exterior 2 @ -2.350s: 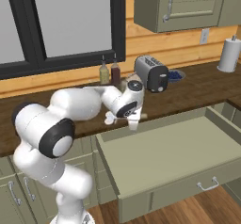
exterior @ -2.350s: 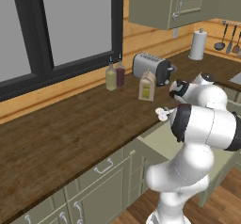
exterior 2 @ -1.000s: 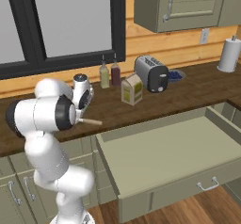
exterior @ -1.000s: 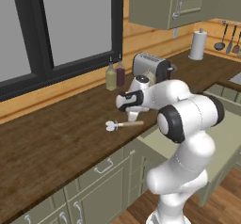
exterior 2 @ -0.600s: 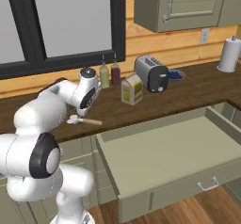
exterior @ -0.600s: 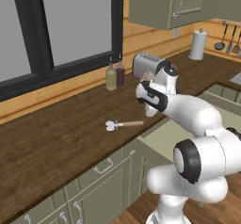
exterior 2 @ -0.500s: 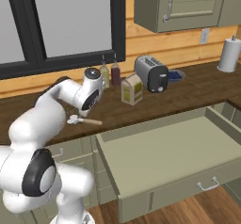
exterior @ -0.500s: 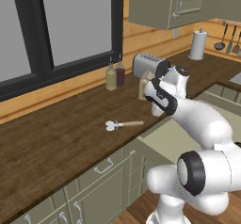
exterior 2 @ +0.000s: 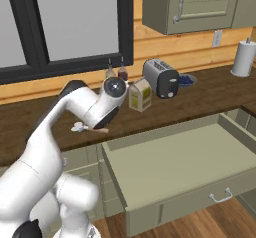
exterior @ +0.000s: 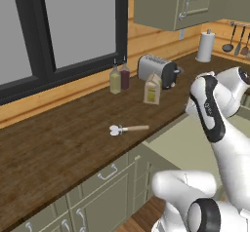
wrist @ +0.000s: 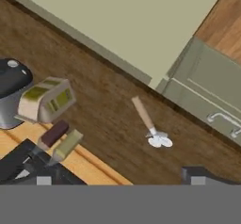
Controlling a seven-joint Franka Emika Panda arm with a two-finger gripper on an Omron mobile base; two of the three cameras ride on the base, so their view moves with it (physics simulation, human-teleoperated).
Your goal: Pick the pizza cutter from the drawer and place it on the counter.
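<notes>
The pizza cutter lies flat on the dark wood counter, near its front edge, wheel head to the left and tan handle to the right. From the right base it shows as the pizza cutter, just under my wrist. My gripper hangs well above it, open, with nothing between the fingertips. Looking down from the hand, the pizza cutter rests on the counter beside the open drawer. The drawer stands pulled out, its pale olive floor bare.
At the back of the counter stand a toaster, a carton and two bottles. A paper towel roll is far right. Upper cabinets hang above. My arm rises beside the drawer.
I carried the cutter from above the drawer to the counter and let it go. Since then my hand has risen and pulled away, and the cutter has stayed put.
</notes>
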